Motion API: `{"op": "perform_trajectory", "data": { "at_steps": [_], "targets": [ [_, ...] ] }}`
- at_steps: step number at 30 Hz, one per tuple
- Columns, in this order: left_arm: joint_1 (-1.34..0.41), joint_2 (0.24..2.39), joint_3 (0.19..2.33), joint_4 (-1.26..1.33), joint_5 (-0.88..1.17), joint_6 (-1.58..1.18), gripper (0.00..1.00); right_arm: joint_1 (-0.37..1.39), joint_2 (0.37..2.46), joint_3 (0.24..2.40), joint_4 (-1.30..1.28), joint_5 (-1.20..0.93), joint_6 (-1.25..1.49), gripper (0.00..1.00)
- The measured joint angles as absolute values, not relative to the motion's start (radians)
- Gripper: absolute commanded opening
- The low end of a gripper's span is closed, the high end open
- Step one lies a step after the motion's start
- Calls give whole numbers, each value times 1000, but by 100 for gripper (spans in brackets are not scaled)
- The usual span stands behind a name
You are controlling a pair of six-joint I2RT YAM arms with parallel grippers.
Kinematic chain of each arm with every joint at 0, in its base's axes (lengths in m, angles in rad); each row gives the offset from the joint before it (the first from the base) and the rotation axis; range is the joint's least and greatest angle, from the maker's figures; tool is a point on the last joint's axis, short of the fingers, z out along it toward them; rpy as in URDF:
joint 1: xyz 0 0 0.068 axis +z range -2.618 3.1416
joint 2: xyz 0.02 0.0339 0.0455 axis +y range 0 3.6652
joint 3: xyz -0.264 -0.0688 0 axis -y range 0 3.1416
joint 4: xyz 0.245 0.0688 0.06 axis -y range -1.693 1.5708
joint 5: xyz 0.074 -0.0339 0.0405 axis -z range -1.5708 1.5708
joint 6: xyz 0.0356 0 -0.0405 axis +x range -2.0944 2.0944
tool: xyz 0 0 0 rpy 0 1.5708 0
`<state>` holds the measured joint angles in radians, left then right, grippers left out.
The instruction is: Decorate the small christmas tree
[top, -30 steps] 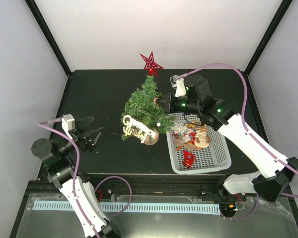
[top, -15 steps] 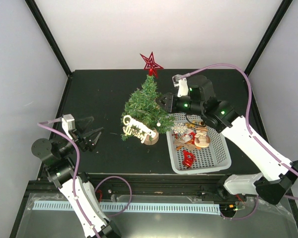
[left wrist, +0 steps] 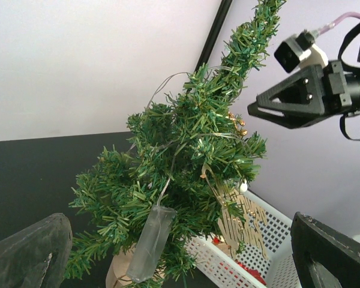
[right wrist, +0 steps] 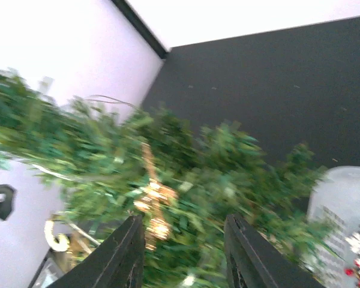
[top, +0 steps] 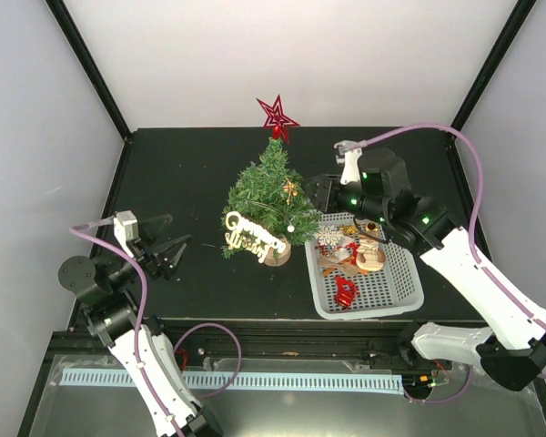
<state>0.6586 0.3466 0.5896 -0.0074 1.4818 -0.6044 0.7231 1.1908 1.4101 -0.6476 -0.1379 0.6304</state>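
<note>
The small christmas tree stands mid-table on a wooden disc, with a red star on its tip and a gold script sign on its lower front. A small gold ornament hangs on its right side, blurred in the right wrist view. My right gripper is just right of the tree, open, with nothing between its fingers. My left gripper rests wide open to the tree's left, empty, facing the tree.
A white basket with several ornaments sits right of the tree, under my right arm. A clear battery pack on a wire hangs from the tree's lower branches. White walls with black posts enclose the black table.
My right gripper has opened and drawn back to the right, away from the tree; the gold ornament stays hanging on the branch. The left arm has not moved.
</note>
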Motion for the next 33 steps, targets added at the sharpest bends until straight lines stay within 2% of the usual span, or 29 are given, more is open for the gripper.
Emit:
{"op": "perform_trajectory", "data": {
  "at_steps": [4, 11, 17, 25, 33],
  "targets": [
    [659, 347, 588, -7, 1482, -604, 99, 723, 1122, 1305, -674, -34, 625, 39],
    [662, 347, 588, -7, 1481, -605, 99, 723, 973, 934, -678, 97, 648, 40],
    [669, 347, 588, -7, 1481, -605, 99, 680, 1037, 715, -585, 49, 680, 35],
    [669, 348, 588, -9, 1481, -604, 99, 603, 1247, 677, -385, -75, 681, 31],
    [669, 349, 588, -10, 1481, -603, 99, 597, 1354, 689, -294, -109, 653, 30]
  ]
}}
